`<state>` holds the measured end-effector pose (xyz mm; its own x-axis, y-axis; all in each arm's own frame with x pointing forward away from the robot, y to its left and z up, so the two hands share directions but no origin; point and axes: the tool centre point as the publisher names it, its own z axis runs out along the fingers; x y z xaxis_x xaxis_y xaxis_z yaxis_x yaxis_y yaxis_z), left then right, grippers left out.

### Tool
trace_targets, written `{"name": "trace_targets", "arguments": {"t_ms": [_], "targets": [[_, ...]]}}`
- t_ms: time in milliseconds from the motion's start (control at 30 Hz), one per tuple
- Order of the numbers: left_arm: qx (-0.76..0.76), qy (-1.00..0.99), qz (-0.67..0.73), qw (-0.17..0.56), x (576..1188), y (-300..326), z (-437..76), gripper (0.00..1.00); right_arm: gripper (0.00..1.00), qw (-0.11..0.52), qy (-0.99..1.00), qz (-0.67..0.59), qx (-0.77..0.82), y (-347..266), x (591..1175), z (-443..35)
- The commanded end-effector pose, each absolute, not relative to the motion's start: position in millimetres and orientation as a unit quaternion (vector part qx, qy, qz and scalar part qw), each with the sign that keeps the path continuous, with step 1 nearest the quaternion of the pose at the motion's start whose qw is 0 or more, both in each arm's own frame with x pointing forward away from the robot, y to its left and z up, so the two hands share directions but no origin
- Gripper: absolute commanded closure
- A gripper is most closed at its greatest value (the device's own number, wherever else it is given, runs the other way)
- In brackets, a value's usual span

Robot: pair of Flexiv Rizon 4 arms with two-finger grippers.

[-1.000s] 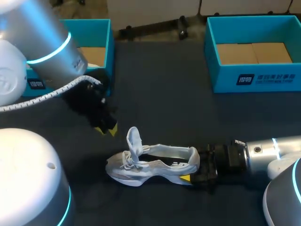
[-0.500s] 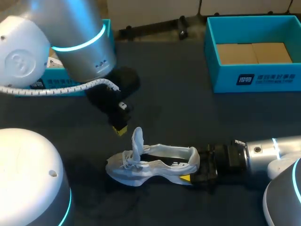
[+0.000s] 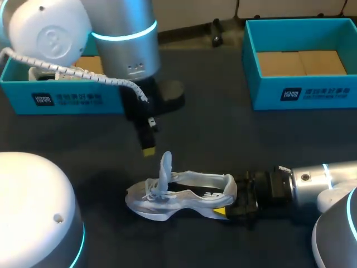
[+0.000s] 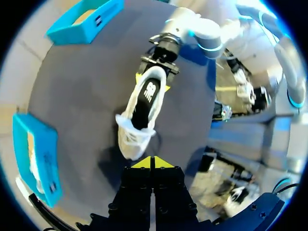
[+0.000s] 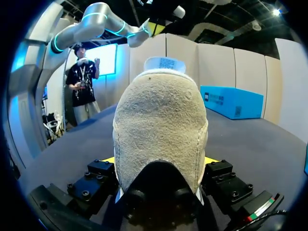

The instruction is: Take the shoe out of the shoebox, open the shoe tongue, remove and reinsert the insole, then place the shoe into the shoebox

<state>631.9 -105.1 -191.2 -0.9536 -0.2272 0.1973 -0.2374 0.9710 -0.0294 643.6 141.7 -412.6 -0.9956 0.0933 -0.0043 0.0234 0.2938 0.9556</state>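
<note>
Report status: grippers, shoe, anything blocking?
Left gripper shut, empty, near the tongue. Right gripper shut on shoe heel. Shoe on table, tongue up. No obstruction seen.

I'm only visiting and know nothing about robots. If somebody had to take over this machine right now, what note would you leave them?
Left gripper: jaws shut, empty, hanging near the shoe's raised tongue.
Right gripper: jaws shut on the heel of the shoe, which lies on the table in front of the left blue box and right blue box.
Done: shoe out, tongue up.
Left: pull out the insole, put it back, box the shoe.
</note>
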Motion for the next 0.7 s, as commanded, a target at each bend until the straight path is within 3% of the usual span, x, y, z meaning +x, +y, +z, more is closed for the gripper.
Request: {"name": "trace_targets", "arguments": {"t_ms": [33, 700], "targets": [[0.037, -0.995, 0.013, 0.093, 645, -129, -203, 1.00, 1.00, 0.028, 0.806, 0.591, 0.036, 143, 644, -411], [-0.009, -0.997, 0.023, 0.077, 638, -156, -221, 1.00, 1.00, 0.028, 0.806, 0.591, 0.036, 143, 644, -411]]}}
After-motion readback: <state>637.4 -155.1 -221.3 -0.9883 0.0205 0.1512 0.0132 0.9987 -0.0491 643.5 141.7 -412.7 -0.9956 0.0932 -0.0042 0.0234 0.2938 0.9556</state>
